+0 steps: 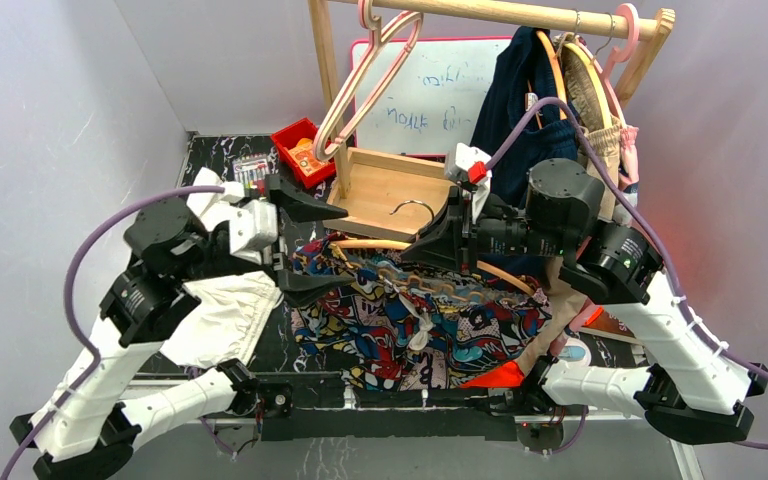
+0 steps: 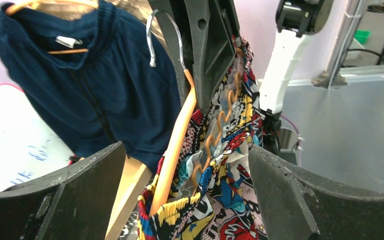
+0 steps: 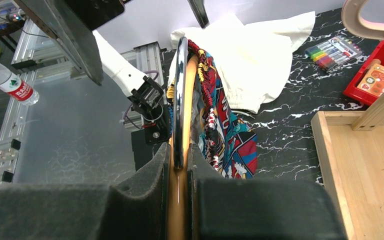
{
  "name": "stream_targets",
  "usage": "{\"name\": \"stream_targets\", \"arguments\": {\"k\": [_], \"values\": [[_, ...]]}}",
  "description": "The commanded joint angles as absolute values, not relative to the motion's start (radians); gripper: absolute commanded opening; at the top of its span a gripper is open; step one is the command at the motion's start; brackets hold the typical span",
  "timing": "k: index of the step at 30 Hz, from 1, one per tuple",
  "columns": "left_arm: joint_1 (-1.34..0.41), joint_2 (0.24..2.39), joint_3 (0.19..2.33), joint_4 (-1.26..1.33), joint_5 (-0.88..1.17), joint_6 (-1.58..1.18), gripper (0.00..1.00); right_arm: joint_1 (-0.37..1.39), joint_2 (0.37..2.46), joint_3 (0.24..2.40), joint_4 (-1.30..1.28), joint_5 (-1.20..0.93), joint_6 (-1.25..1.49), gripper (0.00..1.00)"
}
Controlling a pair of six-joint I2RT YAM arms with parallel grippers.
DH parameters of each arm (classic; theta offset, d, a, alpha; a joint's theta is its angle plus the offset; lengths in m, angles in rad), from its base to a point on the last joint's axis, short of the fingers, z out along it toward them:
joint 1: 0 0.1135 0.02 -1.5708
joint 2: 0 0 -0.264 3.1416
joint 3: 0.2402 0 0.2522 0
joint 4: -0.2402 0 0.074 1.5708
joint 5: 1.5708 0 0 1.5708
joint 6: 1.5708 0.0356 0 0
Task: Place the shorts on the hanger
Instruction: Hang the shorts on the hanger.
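Now the right gripper (image 1: 435, 245) is clamped on the hanger (image 1: 505, 275) just below its hook, reaching in from 3 o'clock. The shorts' waistband is stretched around the hanger's ends. At 9 o'clock, the left gripper (image 1: 315, 245) stands wide open, its jaws flanking the hanger's end without touching it.

Two robot arms share the desk (image 3: 290, 110): one left arm (image 1: 140, 300) and one right arm (image 1: 660, 310). Each carries a single claw, so there are two, the left claw (image 1: 335, 245) and the right claw (image 1: 425, 245).

There is one pair of comic-print shorts (image 1: 430, 330) and three light-orange hangers (image 2: 180, 130).

Two pink hangers show on the single wooden rack (image 1: 480, 12), the first pink hanger (image 1: 365, 90) and the second pink hanger (image 1: 625, 35).

One each of the rest:
- navy garment (image 1: 515, 100)
- white cloth (image 1: 215, 320)
- whiteboard (image 1: 430, 100)
- red bin (image 1: 295, 150)
- marker pack (image 3: 330, 50)
- water bottle (image 3: 10, 82)
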State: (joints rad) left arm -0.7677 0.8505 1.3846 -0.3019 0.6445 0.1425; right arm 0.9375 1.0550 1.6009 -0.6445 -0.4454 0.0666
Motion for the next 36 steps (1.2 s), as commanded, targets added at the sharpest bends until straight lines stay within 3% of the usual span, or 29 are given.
{"name": "stream_targets", "arguments": {"k": [1,15,25,28,34,36], "values": [[-0.765,0.915,1.414,-0.377,0.754,0.179,0.92,0.936,1.049,1.673,-0.570,-0.486,0.055,0.00],[-0.765,0.868,1.439,-0.525,0.620,0.258,0.97,0.936,1.031,1.669,-0.592,-0.505,0.038,0.00],[-0.765,0.992,1.466,-0.472,0.741,0.198,0.88,0.937,1.040,1.670,-0.582,-0.549,0.036,0.00],[-0.765,1.034,1.492,-0.437,0.797,0.171,0.76,0.936,1.035,1.660,-0.573,-0.560,0.026,0.00],[-0.766,1.090,1.500,-0.396,0.886,0.127,0.39,0.937,1.014,1.635,-0.562,-0.562,0.009,0.00],[-0.765,1.101,1.498,-0.390,0.904,0.114,0.22,0.937,1.017,1.632,-0.564,-0.558,0.005,0.00]]}}
